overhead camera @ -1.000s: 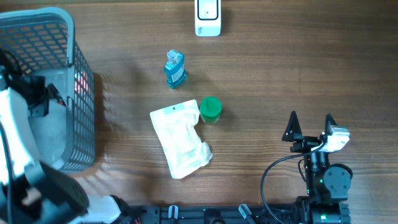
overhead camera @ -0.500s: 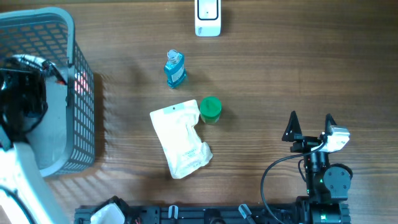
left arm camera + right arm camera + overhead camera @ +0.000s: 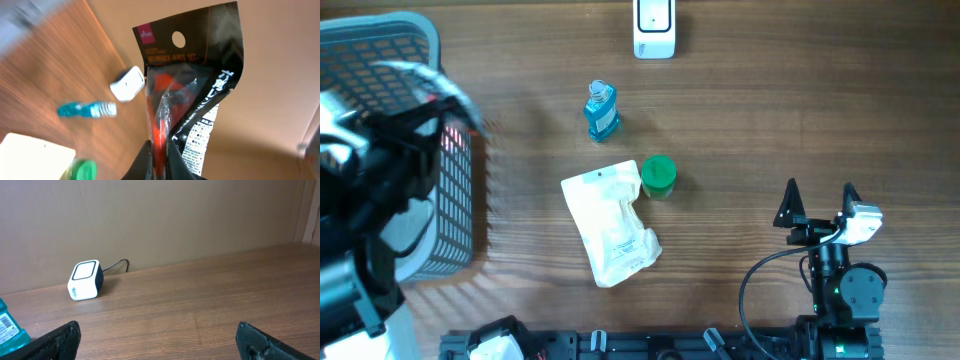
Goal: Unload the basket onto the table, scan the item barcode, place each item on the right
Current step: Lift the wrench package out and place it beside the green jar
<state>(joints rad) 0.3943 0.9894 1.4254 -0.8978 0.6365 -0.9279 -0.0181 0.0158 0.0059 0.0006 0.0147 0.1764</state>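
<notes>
The step in hand looks like carrying the picked item to the open table. The left gripper (image 3: 161, 167), blurred above the grey basket (image 3: 455, 215) at the table's left end, is clamped shut on the bottom edge of a black hang-packet (image 3: 195, 75), which stands upright above its fingers with something red inside. Next, I judge, the packet must be laid down on the table, short of the white scanner (image 3: 654, 28), which sits well right of and beyond this gripper. Between them lie a blue bottle (image 3: 601, 110), a white pouch (image 3: 610, 225) and a green-lidded jar (image 3: 659, 176). The right gripper (image 3: 819, 190) rests wide open, empty. The wooden table (image 3: 770, 100) backs onto a plain beige wall (image 3: 200, 215).
</notes>
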